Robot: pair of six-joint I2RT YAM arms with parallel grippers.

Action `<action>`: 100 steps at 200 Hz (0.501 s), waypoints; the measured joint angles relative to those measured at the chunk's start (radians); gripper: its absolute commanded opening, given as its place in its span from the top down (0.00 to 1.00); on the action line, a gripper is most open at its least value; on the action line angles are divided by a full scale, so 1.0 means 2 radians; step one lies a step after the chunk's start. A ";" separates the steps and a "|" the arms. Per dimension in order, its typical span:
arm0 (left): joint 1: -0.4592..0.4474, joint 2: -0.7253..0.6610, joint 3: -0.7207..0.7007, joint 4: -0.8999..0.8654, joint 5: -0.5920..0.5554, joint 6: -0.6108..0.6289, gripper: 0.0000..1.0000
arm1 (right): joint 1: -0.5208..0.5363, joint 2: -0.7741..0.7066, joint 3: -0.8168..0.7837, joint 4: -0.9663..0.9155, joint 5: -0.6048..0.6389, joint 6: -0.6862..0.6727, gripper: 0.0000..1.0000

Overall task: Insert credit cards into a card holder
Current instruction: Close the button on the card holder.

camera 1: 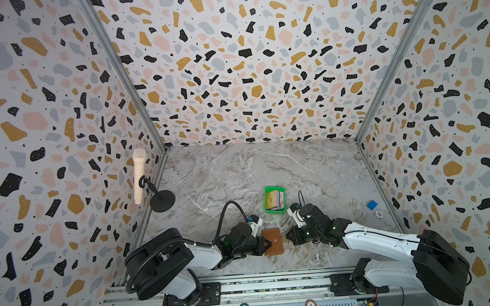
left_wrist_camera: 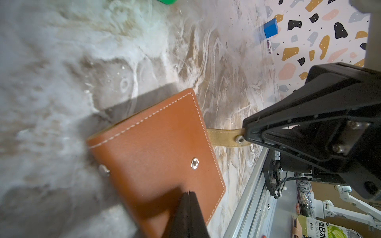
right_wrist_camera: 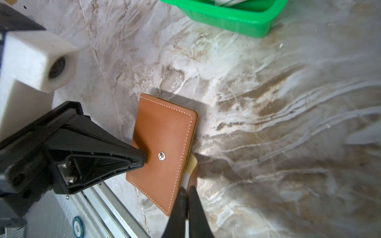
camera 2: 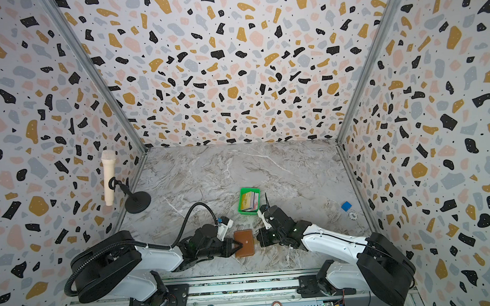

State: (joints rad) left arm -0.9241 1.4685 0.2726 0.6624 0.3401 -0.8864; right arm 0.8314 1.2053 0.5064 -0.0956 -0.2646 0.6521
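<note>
Right now the left end effector [camera 1: 269,242] has its jaws pressed together, and its tip rests on the brown cover of the card holder [camera 1: 276,248]. The holder lies flat on the counter [camera 1: 239,171], folded shut, directly under that tip. From the right wrist, the left tip touches the leather just beside the metal snap stud [right_wrist_camera: 161,156].

The right end effector [camera 1: 287,235] is clamped on the end of the holder's tan tab [left_wrist_camera: 222,137]. The tab is undone and stretches from the holder's edge straight into the fingertips [left_wrist_camera: 247,129]. The holder's body lies just ahead of this end effector, between the two tips, which face each other across it in both top views.

The credit cards [camera 1: 275,199] stand packed on edge in a green tray [camera 1: 275,211] on the counter. The tray sits beyond both end effectors and apart from each, nearer the right one.
</note>
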 measured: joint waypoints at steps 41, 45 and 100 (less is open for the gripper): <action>0.000 0.007 0.000 0.010 0.002 0.000 1.00 | 0.006 0.001 0.001 0.005 -0.004 0.003 1.00; 0.000 0.008 0.000 0.011 0.002 0.000 1.00 | 0.008 0.003 0.002 0.006 -0.004 0.003 1.00; 0.000 0.019 0.000 0.028 0.007 -0.007 1.00 | 0.032 0.042 0.030 0.015 -0.001 0.003 1.00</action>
State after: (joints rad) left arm -0.9241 1.5063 0.2726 0.7177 0.3550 -0.8997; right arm 0.8963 1.2896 0.5655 -0.0654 -0.2672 0.6579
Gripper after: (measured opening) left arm 0.046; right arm 0.046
